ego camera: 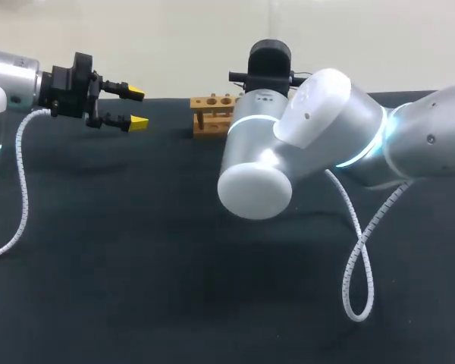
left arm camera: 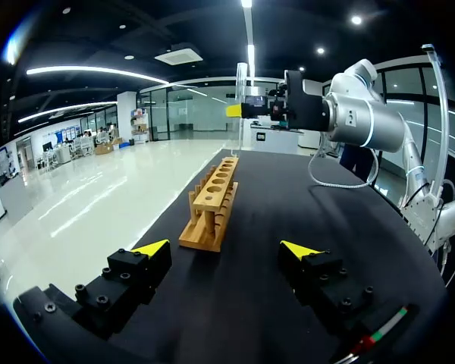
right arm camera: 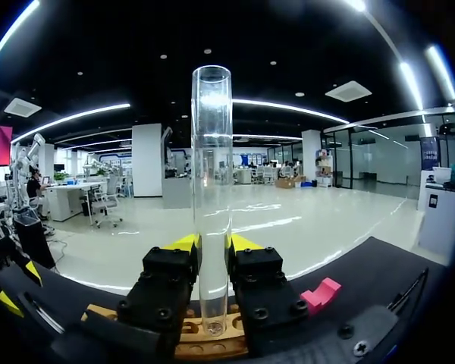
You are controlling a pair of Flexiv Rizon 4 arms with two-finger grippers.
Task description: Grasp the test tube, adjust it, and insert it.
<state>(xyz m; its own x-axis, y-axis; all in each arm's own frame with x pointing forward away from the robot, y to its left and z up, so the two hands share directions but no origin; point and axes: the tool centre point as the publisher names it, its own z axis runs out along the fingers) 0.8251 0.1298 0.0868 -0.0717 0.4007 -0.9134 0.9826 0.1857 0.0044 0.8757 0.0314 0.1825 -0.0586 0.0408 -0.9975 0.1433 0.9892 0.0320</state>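
Note:
A clear glass test tube (right arm camera: 211,174) stands upright between the fingers of my right gripper (right arm camera: 212,246), which is shut on its lower part. The tube's bottom end is at the top of the wooden rack (right arm camera: 212,340), over a hole; I cannot tell whether it is inside. In the left wrist view the tube (left arm camera: 241,114) and right gripper (left arm camera: 246,111) hang over the far end of the rack (left arm camera: 212,201). My left gripper (left arm camera: 224,249) is open and empty, a short way from the rack's near end. In the head view it (ego camera: 135,108) is left of the rack (ego camera: 211,114).
My right arm (ego camera: 288,144) reaches across the middle of the black table and hides its own gripper in the head view. A small pink block (right arm camera: 321,294) lies on the table beside the rack. A white cable (ego camera: 360,250) loops down from the right arm.

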